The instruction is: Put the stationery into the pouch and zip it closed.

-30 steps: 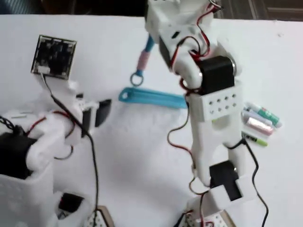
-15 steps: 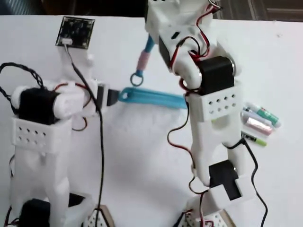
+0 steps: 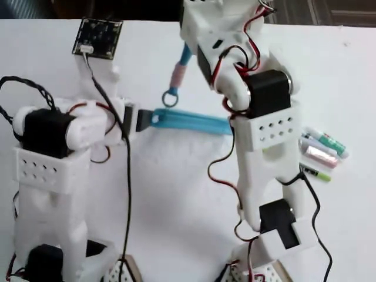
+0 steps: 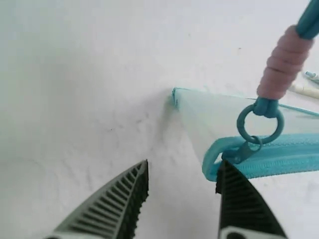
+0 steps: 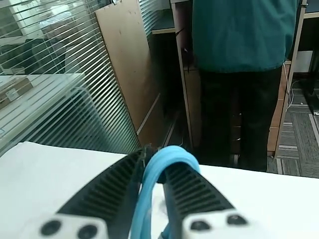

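Surveying high view, pouch (image 3: 191, 121): held upright near centre, teal zip band running 9 to 3 o'clock.
High view, strap (image 3: 183, 59): blue cord with pink sleeve (image 3: 177, 74), rising from ring (image 3: 170, 97) toward 12 o'clock and passing under right arm (image 3: 264, 135).
High view, stationery (image 3: 322, 154): small cluster of pens at 3 o'clock on table, outside pouch, just beside right arm.
High view, left gripper (image 3: 141, 119): at the pouch's 9 o'clock end, at the tip of left arm (image 3: 50, 170).
Left wrist view, left gripper: jaws well apart, nothing between them. One fingertip (image 4: 232, 194) is at the end of the zip band, contact uncertain; the other is over bare table.
Left wrist view, ring: linked to the zip pull, in front of the clear pouch panel.
Right wrist view, right gripper (image 5: 155, 158): jaws closed on a loop of strap, the blue cord pinched between the fingers.
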{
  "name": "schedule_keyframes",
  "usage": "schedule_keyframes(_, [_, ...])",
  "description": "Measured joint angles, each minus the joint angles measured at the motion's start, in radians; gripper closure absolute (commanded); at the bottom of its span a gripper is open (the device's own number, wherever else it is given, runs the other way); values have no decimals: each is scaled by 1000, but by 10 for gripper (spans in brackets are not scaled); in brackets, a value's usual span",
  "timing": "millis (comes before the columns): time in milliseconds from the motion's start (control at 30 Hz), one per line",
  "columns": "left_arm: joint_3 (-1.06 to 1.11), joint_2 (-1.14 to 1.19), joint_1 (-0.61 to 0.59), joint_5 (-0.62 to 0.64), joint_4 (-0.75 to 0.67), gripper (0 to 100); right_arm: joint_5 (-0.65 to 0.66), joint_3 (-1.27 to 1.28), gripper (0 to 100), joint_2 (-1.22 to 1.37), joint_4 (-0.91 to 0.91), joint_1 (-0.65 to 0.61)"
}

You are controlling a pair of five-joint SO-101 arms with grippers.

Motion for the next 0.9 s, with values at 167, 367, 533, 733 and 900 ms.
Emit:
schedule_keyframes(167, [66, 0, 26, 0, -12, 762, 0, 0, 981, 0, 0, 0])
schedule_keyframes(367, [91, 0, 31, 0, -43, 766, 0, 0, 981, 0, 0, 0])
schedule_keyframes(533, [95, 0, 31, 0, -75, 766, 0, 0, 981, 0, 0, 0])
schedule_keyframes(733, [91, 110, 29, 2, -106, 876, 0, 0, 981, 0, 0, 0])
schedule_keyframes(900, [64, 222, 32, -8, -115, 973, -2, 0, 981, 2, 0, 3])
